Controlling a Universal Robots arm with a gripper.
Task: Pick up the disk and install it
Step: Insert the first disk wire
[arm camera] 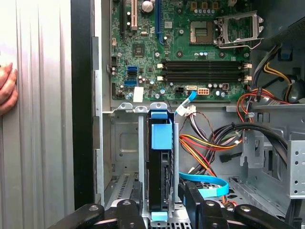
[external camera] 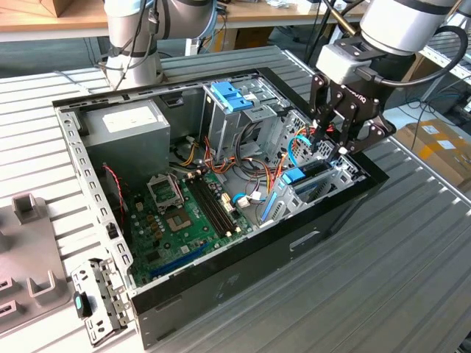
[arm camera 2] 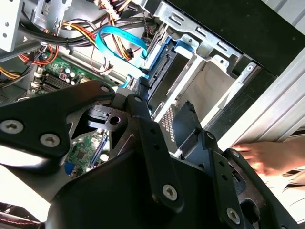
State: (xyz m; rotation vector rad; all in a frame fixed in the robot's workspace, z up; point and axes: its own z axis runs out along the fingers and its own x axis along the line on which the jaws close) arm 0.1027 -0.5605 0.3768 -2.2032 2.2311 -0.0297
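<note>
A: Where is the disk?
B: On edge in the drive cage, just beside the case wall.
A: And the fingers?
B: Spread, straddling it, apparently without contact; cables crowd the other side.

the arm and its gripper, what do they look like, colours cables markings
The arm is a rounded silver-grey tube that ends in a pale grey boxy wrist block. A thin black cable loops off beside it. The gripper is matt black, built of flat jointed bars with silver screw heads, and carries small white lettering.
</note>
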